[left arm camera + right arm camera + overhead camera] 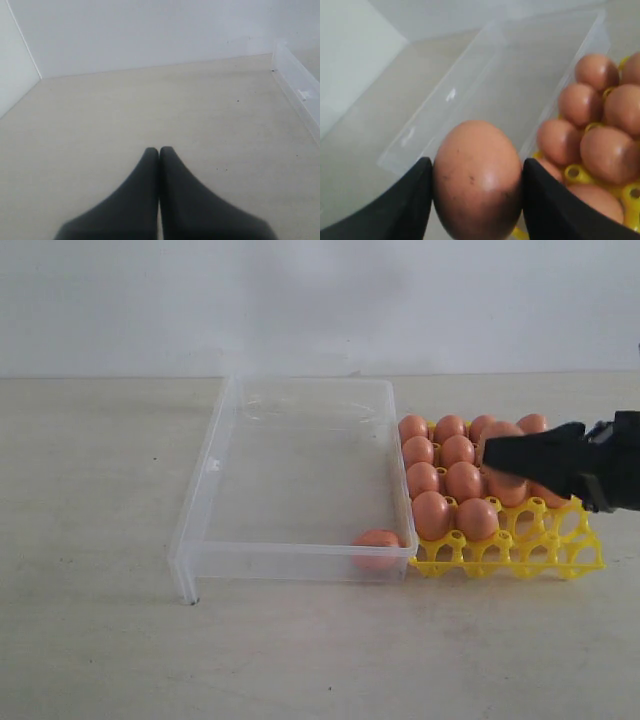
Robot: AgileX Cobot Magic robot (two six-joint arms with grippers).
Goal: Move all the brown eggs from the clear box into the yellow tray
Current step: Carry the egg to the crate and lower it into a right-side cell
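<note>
Right tool (490, 455) (476, 165): jaws clamped on 1 egg (477, 180), one finger on each side of it. The egg is brown with a few dark specks. The tool is over the tray (520, 552), reaching in from the right of the exterior view.

Left tool (159, 150): jaws together, nothing between them, over bare surface (100, 640). One wall of the box (297, 85) shows at the edge of the left wrist view, well apart from this tool.

Count, exterior view:
- Box (200, 502): 1, clear. It holds 1 egg (377, 538), lying in the near right corner, just beside the wall that faces the tray.
- Tray: 1, yellow, touching or just beside the right wall of the box. At least 11 eggs (464, 481) are seated in it, packed toward the far and left cups. The right tool hides part of the tray, so the exact number cannot be told.
- The near row of cups stands open, and so do the cups at the near right.

Eggs seen outside box and tray: 1, the clamped one.
</note>
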